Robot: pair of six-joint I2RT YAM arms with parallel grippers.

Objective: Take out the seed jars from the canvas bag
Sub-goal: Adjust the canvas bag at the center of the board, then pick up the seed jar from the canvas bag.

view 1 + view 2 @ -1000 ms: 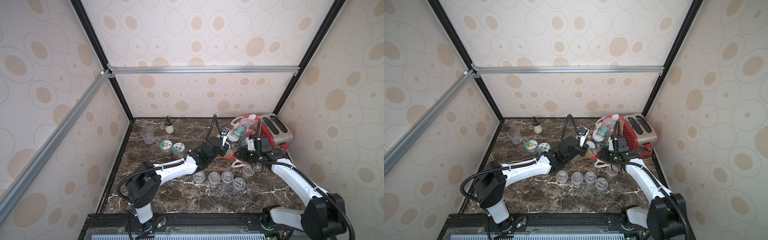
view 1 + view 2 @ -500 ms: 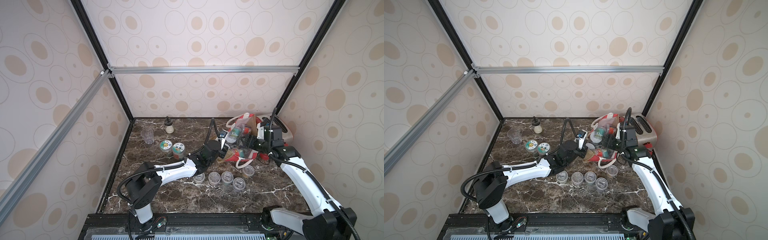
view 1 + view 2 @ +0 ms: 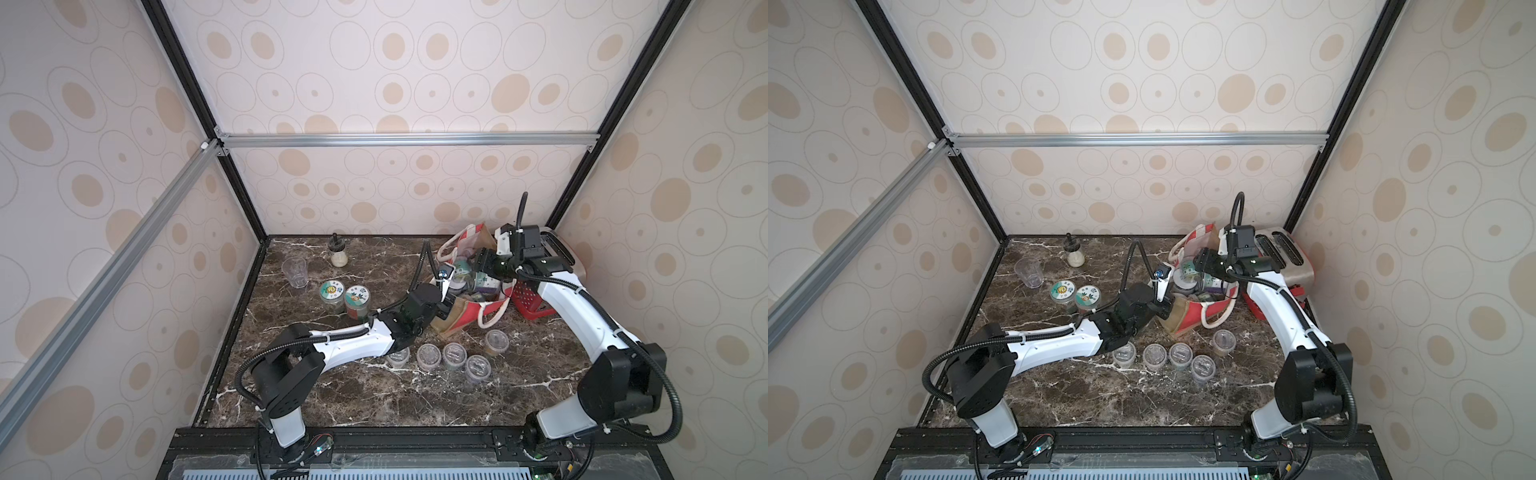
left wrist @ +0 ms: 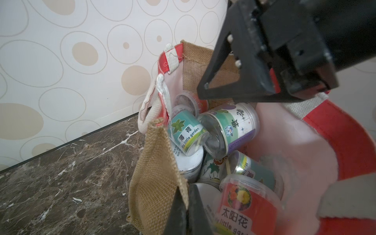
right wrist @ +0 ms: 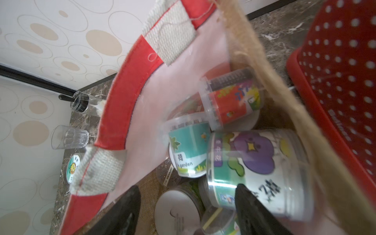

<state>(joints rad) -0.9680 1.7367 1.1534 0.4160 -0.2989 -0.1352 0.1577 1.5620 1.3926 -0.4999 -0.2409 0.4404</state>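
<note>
1. Nearest the robot's base, five short clear-lidded seed jars stand upright on the marble table. Four form a loose row and one sits slightly closer to the bag. All are outside the bag and apart from both grippers.
2. Just beyond them, the left gripper is pressed together on the near jute wall of the canvas bag, pinching the fabric at its top edge.
3. The bag stands open-mouthed between the two arms, with a red panel and a white rope handle facing the front.
4. More jars lie tumbled inside the bag. A red-labelled jar is just beside the left gripper's fingers. Farther in, a green-labelled jar and a purple-labelled jar lie on their sides, touching each other.
5. The right gripper hangs over the bag's mouth from the far side, jaws spread wide and holding nothing. The purple-labelled jar lies just beside one finger; whether they touch I cannot tell. A white-lidded jar lies below the gap between the jaws.
6. To the left of the bag, two flower-lidded jars stand upright side by side on the table, well apart from both grippers.
7. Farther back stand a clear tumbler and a black-topped shaker. A red dotted toaster sits to the right of the bag in the back right corner.
</note>
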